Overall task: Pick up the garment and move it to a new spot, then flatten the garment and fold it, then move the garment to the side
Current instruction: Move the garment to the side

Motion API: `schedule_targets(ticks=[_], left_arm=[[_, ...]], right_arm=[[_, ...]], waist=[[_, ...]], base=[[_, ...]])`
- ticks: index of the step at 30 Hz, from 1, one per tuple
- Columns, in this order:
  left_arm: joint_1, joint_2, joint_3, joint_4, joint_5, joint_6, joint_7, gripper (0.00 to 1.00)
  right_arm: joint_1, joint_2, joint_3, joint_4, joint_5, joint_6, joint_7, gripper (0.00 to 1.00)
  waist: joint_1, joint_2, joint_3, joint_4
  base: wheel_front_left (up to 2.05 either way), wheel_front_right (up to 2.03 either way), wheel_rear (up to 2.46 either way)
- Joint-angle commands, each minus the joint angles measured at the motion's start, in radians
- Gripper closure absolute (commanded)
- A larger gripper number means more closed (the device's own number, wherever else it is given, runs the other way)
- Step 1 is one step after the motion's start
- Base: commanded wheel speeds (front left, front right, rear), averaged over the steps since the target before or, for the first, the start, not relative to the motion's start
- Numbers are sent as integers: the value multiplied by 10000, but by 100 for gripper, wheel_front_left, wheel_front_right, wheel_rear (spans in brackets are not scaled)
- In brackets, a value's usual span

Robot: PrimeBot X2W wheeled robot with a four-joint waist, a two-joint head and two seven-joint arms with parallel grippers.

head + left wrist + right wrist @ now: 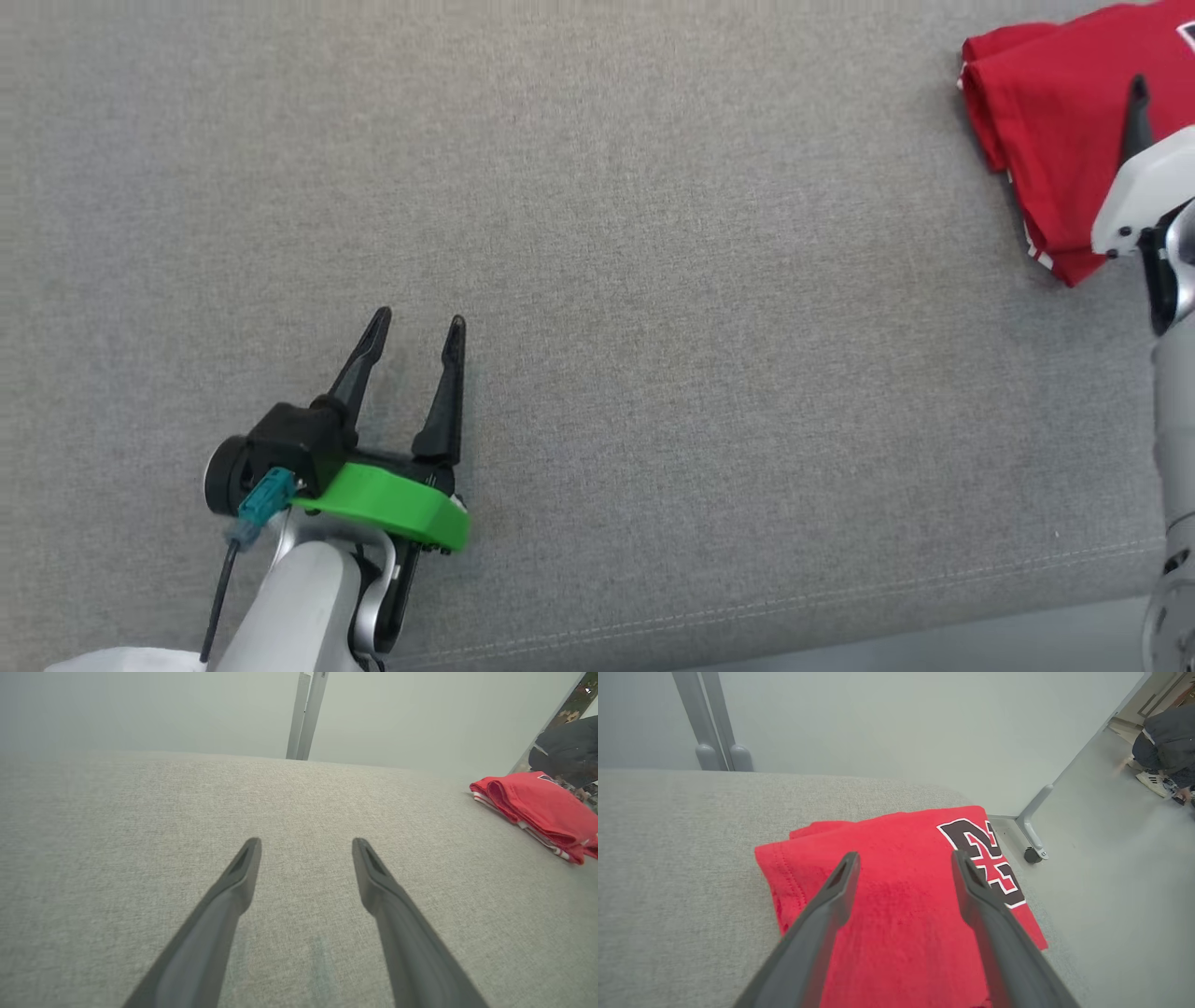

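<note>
The left gripper (pixel 418 319) sits near and to the left, over the broad grey fabric-covered counter (pixel 653 280). Its two long dark fingers are spread and hold nothing. The folded red cloth garment (pixel 1046 112), printed with a black-and-white number, lies at the counter's far right edge. The right gripper (pixel 904 856) is above it, fingers spread wide, gripping no cloth.

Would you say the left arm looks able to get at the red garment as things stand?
Probably not easily: bare grey surface leaves the way free, but the left gripper sits far across it from the red garment, where the open right gripper hovers.
</note>
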Motion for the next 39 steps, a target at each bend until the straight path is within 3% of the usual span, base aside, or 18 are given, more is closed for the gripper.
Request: schedule_targets(ticks=[1, 5, 11, 20, 28, 39], left_arm=[[172, -4, 74, 74, -106, 94, -3, 0], [488, -30, 500, 516, -400, 460, 2, 0], [976, -4, 1251, 886, -949, 885, 2, 0], [2078, -3, 2127, 229, -642, 776, -1, 0], [3239, 118, 2789, -482, 608, 909, -2, 0], [3884, 19, 3057, -191, 1068, 769, -3, 0]], right_arm=[[245, 107, 49, 15, 221, -19, -179, 0], [840, 587, 450, -212, 1479, -21, -879, 0], [2071, 901, 1880, -1095, 3104, -19, -1448, 0], [4318, 1129, 3401, -3232, 5010, -18, -1840, 0], [6144, 1637, 3456, -4706, 4160, -18, -2201, 0], [7494, 2003, 3114, -4952, 2780, -18, -2163, 0]], waist=[[0, 0, -985, 48], [0, 0, -1725, 176], [0, 0, -2692, 402], [0, 0, -3768, 719], [0, 0, -4044, 753], [0, 0, -4038, 814]], base=[[0, 0, 0], [0, 0, 0], [0, 0, 0], [0, 0, 0], [0, 0, 0], [0, 0, 0]])
